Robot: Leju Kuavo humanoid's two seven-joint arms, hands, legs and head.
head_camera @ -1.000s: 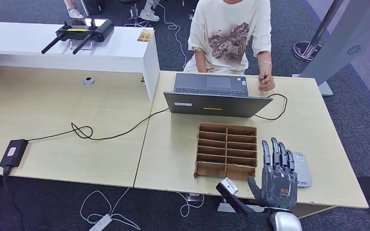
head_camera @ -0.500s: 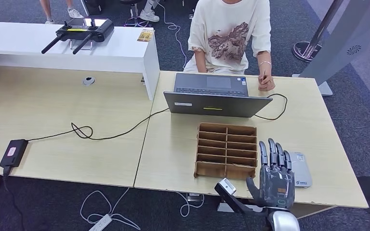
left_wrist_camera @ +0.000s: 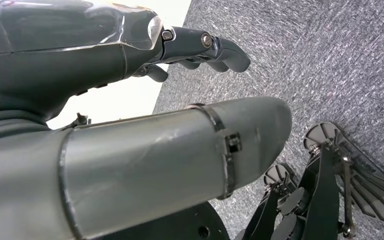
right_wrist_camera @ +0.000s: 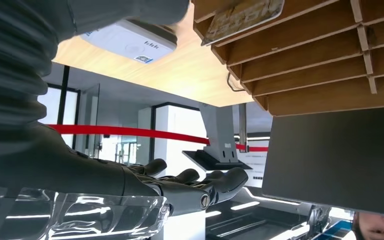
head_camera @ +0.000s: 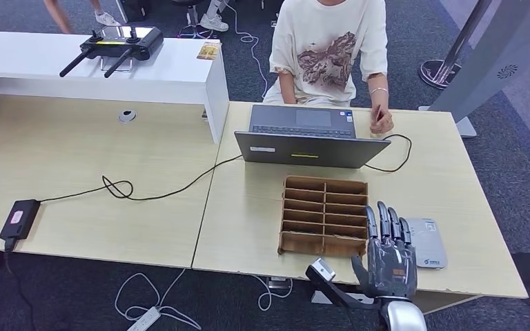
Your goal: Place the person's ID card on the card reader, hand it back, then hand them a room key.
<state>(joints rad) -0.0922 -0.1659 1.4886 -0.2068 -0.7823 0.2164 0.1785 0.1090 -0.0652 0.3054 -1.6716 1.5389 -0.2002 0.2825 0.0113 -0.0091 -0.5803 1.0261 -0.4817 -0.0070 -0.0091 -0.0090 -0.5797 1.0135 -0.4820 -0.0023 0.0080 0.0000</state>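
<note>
My right hand (head_camera: 386,256) hovers open over the table's near edge, fingers straight and pointing away from me, holding nothing. It sits between the wooden compartment tray (head_camera: 324,214) and the grey card reader (head_camera: 428,245). The right wrist view shows the same hand (right_wrist_camera: 105,180) empty, with the reader (right_wrist_camera: 130,40) and the tray (right_wrist_camera: 310,55), where a card (right_wrist_camera: 242,17) lies in one slot. My left hand (left_wrist_camera: 105,55) hangs over grey carpet with loosely bent fingers and nothing in it. The person (head_camera: 331,48) sits behind the laptop, one hand (head_camera: 381,121) resting on the table.
An open laptop (head_camera: 310,138) stands beyond the tray, its cable (head_camera: 159,193) running left across the desk to a black power adapter (head_camera: 19,219). A white counter (head_camera: 96,69) with a black controller is at the far left. A chair base (left_wrist_camera: 330,185) stands on the carpet.
My right hand has drawn slightly back and to the left, uncovering more of the card reader. The person's hand has stayed by the laptop.
</note>
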